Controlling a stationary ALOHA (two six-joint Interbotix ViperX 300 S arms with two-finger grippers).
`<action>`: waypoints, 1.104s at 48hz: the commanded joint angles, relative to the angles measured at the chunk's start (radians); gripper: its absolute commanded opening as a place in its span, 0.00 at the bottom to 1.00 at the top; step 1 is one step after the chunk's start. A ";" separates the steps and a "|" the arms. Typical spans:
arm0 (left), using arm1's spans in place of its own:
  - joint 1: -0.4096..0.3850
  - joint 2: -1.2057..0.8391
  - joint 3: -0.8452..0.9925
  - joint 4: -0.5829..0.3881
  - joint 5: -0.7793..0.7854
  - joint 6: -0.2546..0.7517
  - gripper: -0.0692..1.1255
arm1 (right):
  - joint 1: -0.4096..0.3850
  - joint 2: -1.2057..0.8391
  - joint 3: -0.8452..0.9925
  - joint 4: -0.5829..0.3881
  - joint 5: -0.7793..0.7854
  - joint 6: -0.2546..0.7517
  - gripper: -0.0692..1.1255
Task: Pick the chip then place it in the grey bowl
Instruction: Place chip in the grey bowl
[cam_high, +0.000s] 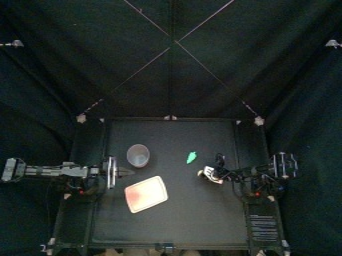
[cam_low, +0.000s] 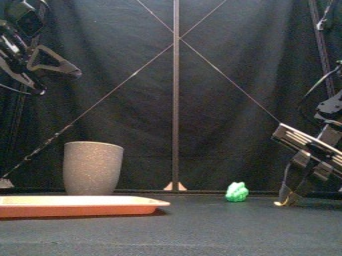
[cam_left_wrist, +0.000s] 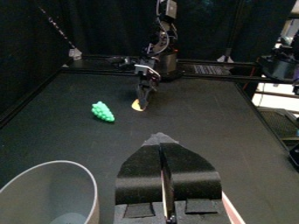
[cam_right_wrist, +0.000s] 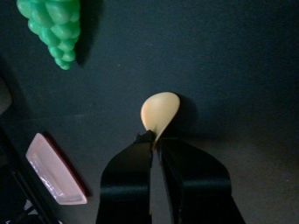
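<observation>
At right of table (cam_high: 187, 222) | right gripper (cam_right_wrist: 152, 136) pinches chip (cam_right_wrist: 160, 109) | curtains (cam_high: 80, 60) behind

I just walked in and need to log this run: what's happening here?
The right gripper pinches one end of the pale chip, low at the table's right side. The grey cup stands on the left behind the pink tray; a green toy lies between cup and chip. The left gripper hangs high at left, shut.

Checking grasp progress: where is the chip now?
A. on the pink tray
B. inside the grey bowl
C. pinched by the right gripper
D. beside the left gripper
C: the right gripper is shut on the pale chip at its edge, well apart from the grey bowl.
</observation>
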 joint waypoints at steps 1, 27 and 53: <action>-0.003 0.002 -0.011 -0.002 -0.005 -0.002 0.06 | -0.002 -0.026 -0.035 -0.029 0.000 0.000 0.43; 0.015 0.003 -0.018 -0.003 -0.005 -0.003 0.06 | -0.034 0.084 -0.554 -0.853 -0.081 -0.006 0.43; 0.020 0.002 -0.029 -0.112 -0.006 -0.002 0.06 | -0.161 0.492 -0.962 -1.247 -0.387 0.002 0.45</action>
